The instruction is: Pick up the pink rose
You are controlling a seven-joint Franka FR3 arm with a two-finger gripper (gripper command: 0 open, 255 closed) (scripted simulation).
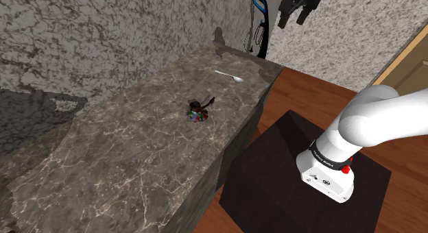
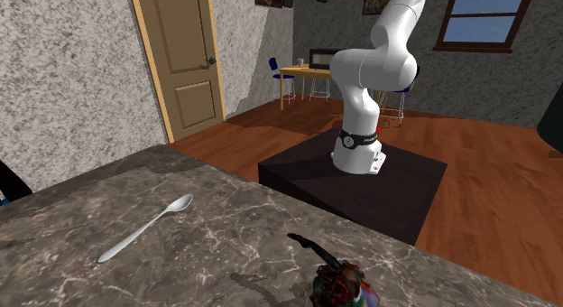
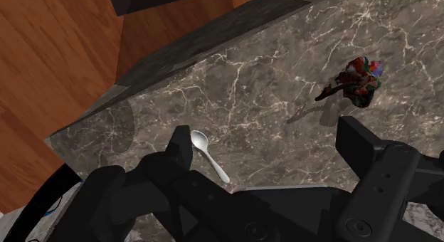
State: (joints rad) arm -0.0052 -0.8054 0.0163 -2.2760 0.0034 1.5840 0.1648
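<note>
The rose [image 1: 199, 112] is a small dark red bloom with green and blue flecks and a thin dark stem. It lies on the marble counter [image 1: 123, 163], near the middle of the slab, and appears at the near edge of the second exterior view as the rose [image 2: 338, 283]. My black gripper [image 1: 293, 20] hangs high above the counter's far end, well away from the flower. Seen from the wrist, the gripper [image 3: 270, 148] is open with nothing between its fingers [image 3: 181, 149], and the rose [image 3: 359, 80] lies far below, off to one side beyond one finger.
A white spoon [image 1: 230, 76] lies on the counter's far end, between the rose and the wall; it is the spoon [image 3: 208, 155] just under the gripper. The dark stand [image 1: 302, 177] sits beside the counter on a wooden floor [image 2: 487, 197]. Rough stone walls [image 1: 103, 40] back the counter.
</note>
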